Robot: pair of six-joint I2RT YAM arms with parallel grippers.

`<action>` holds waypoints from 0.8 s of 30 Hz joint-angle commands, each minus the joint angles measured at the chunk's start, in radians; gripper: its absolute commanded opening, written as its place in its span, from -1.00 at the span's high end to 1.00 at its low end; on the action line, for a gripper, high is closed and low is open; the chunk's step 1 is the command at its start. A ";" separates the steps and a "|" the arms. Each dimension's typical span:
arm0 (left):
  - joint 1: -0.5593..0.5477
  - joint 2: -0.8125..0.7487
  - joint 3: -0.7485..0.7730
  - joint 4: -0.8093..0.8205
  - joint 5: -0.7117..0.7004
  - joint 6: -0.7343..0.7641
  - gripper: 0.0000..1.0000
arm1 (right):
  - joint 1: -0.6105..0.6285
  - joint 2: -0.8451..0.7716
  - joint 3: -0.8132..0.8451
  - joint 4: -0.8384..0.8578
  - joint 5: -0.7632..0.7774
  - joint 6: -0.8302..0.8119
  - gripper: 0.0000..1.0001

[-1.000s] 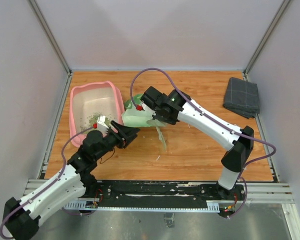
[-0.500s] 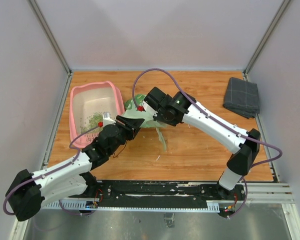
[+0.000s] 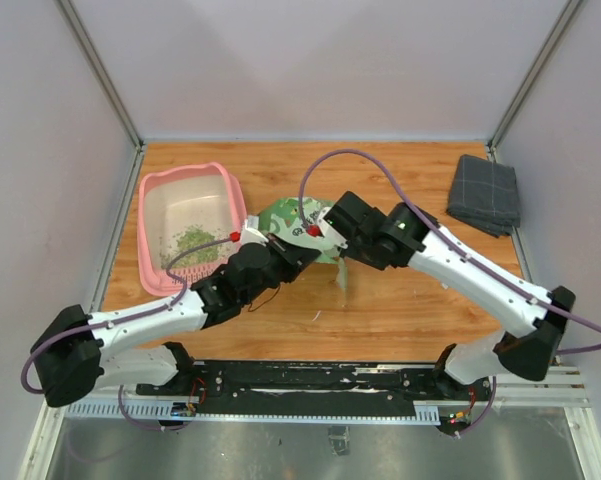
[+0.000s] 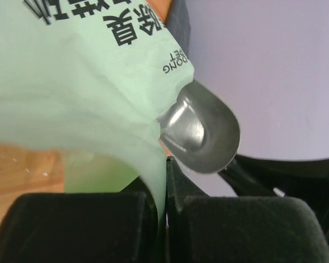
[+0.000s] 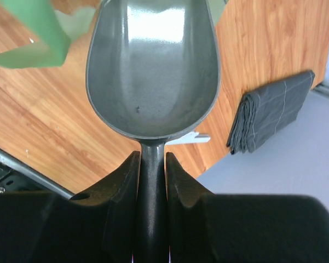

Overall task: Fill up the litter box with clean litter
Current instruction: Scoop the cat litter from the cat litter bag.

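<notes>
The pink litter box stands at the back left, with a thin heap of green clean litter on its pale floor. Just right of it the light green printed bag is raised between the two arms. My left gripper is shut on a thin edge of the bag. My right gripper is shut on the handle of the grey metal scoop, whose bowl is empty. The scoop's bowl hangs right beside the bag.
A folded grey cloth lies at the back right by the wall. A torn green strip hangs from the bag, and small crumbs lie on the wooden table. Metal rails run along the near edge.
My left gripper has reached right from the litter box and shut on the bag's edge. The right arm has drawn back to the right with the scoop, and the bag has shifted right and lifted.
</notes>
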 commanded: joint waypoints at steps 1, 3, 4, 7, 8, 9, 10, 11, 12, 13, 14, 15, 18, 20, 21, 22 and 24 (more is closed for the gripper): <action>-0.149 -0.007 0.087 0.067 0.069 0.046 1.00 | -0.020 -0.118 -0.061 -0.065 0.003 0.079 0.98; -0.196 -0.016 0.086 0.066 0.048 0.045 1.00 | -0.010 -0.150 -0.095 -0.083 -0.013 0.104 0.98; -0.217 -0.027 0.080 0.064 0.033 0.049 1.00 | 0.002 -0.164 -0.108 -0.102 -0.017 0.117 0.98; -0.245 -0.089 0.038 0.030 -0.007 0.046 1.00 | 0.061 -0.201 -0.133 -0.133 -0.021 0.149 0.98; -0.244 -0.113 0.023 0.000 -0.025 0.045 1.00 | 0.088 -0.208 -0.137 -0.140 -0.017 0.148 0.98; -0.245 -0.140 0.016 -0.040 -0.060 0.048 1.00 | 0.112 -0.208 -0.136 -0.145 -0.009 0.141 0.98; -0.242 -0.163 0.015 -0.087 -0.097 0.061 1.00 | 0.131 -0.198 -0.123 -0.153 0.001 0.132 0.98; -0.234 -0.186 0.018 -0.129 -0.119 0.078 1.00 | 0.146 -0.180 -0.104 -0.165 0.011 0.126 0.98; -0.218 -0.208 0.019 -0.157 -0.125 0.094 1.00 | 0.156 -0.155 -0.074 -0.184 0.026 0.125 0.98; -0.197 -0.230 0.019 -0.179 -0.123 0.110 1.00 | 0.166 -0.124 -0.037 -0.205 0.044 0.124 0.98; -0.174 -0.249 0.018 -0.191 -0.114 0.117 1.00 | 0.177 -0.091 -0.005 -0.226 0.057 0.122 0.98; -0.145 -0.265 0.015 -0.199 -0.104 0.131 1.00 | 0.185 -0.056 0.028 -0.245 0.108 0.122 0.98; -0.051 -0.275 -0.004 -0.195 -0.017 0.141 1.00 | 0.192 0.045 0.099 -0.293 0.148 0.134 0.98; -0.008 -0.262 -0.024 -0.187 0.045 0.136 1.00 | 0.191 0.084 0.111 -0.290 0.166 0.143 0.98; 0.010 -0.257 -0.039 -0.179 0.067 0.131 0.99 | 0.189 0.099 0.110 -0.282 0.171 0.139 0.98; 0.025 -0.255 -0.057 -0.164 0.085 0.127 0.96 | 0.183 0.113 0.112 -0.269 0.171 0.132 0.98; 0.055 -0.247 -0.089 -0.132 0.117 0.119 0.91 | 0.167 0.142 0.127 -0.246 0.162 0.112 0.98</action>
